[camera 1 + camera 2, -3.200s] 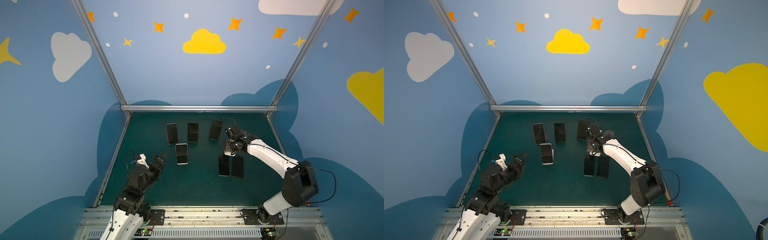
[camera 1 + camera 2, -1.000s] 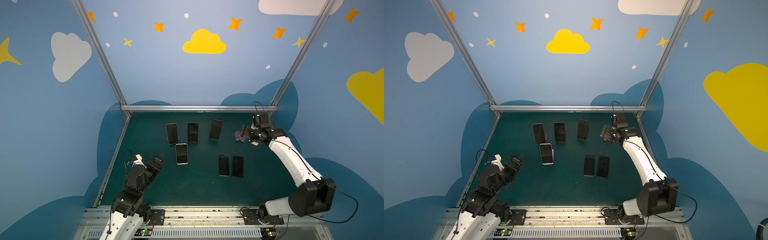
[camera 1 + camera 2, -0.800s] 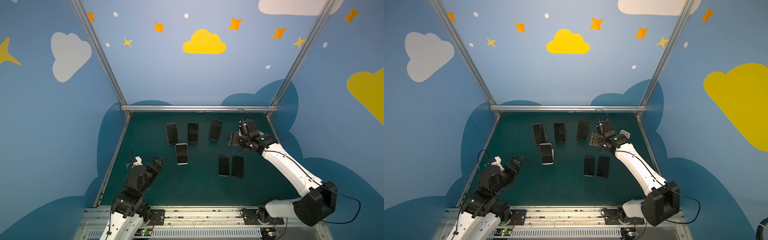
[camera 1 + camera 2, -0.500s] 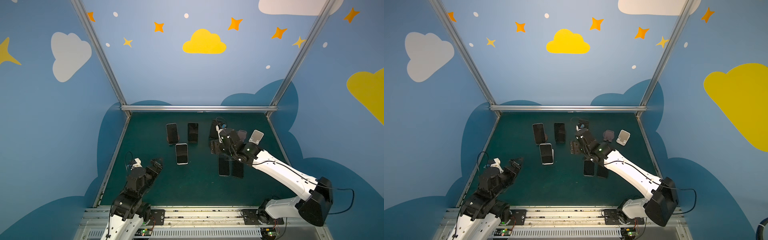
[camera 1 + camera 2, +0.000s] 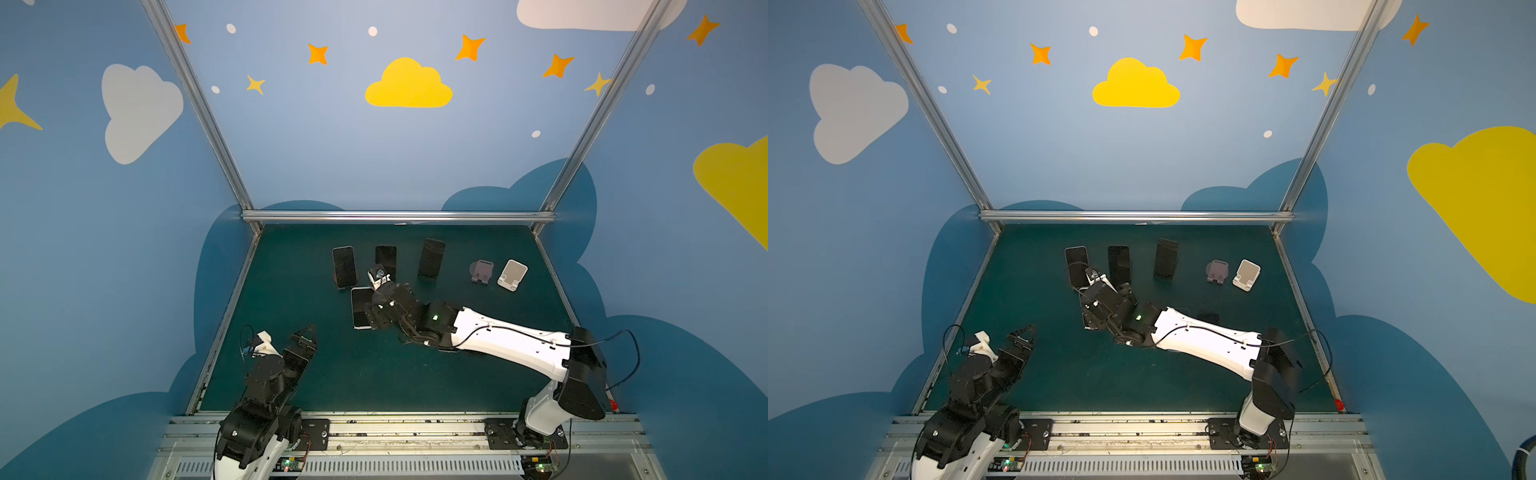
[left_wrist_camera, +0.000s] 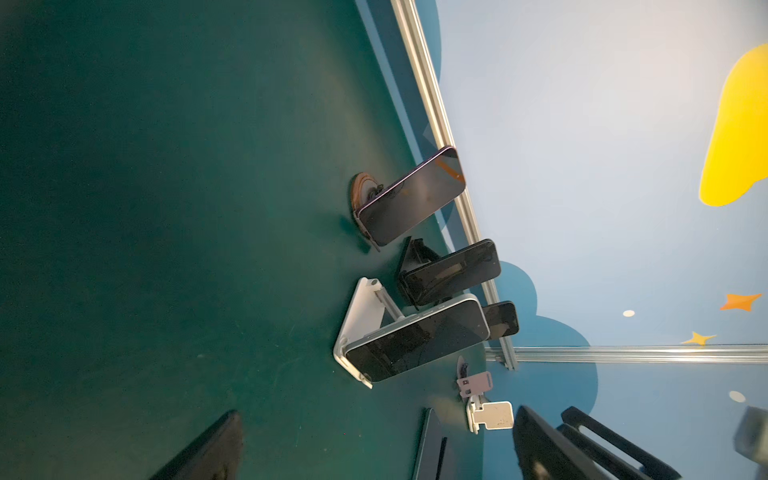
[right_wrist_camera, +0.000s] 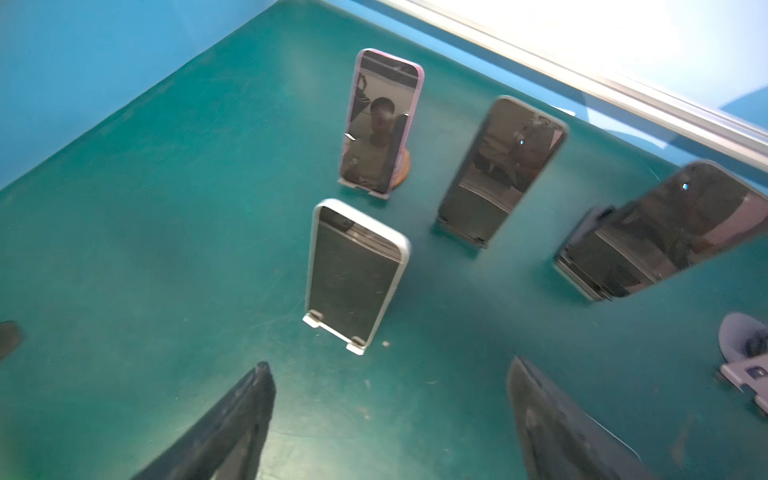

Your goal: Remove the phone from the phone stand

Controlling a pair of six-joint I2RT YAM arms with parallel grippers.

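Four phones lean on stands on the green mat (image 5: pixel 374 374). The nearest is a white-cased phone (image 5: pixel 360 307) (image 7: pixel 353 274) on a white phone stand (image 7: pixel 332 328) (image 6: pixel 357 316). Behind it stand a pink-cased phone (image 5: pixel 344 266) (image 7: pixel 380 124) and two black phones (image 5: pixel 385 259) (image 5: pixel 431 257). My right gripper (image 5: pixel 374 311) (image 5: pixel 1094 311) (image 7: pixel 388 370) hovers open just in front of the white-cased phone, touching nothing. My left gripper (image 5: pixel 305 338) (image 6: pixel 378 415) is open and empty at the front left.
An empty purple stand (image 5: pixel 481 271) and an empty white stand (image 5: pixel 512 274) sit at the back right. A dark phone (image 5: pixel 1208 318) lies flat behind my right arm. Aluminium rails (image 5: pixel 395 216) and blue walls bound the mat.
My right arm has swung from the back right corner leftward to the white-cased phone, and its jaws have widened. The left arm has barely moved.
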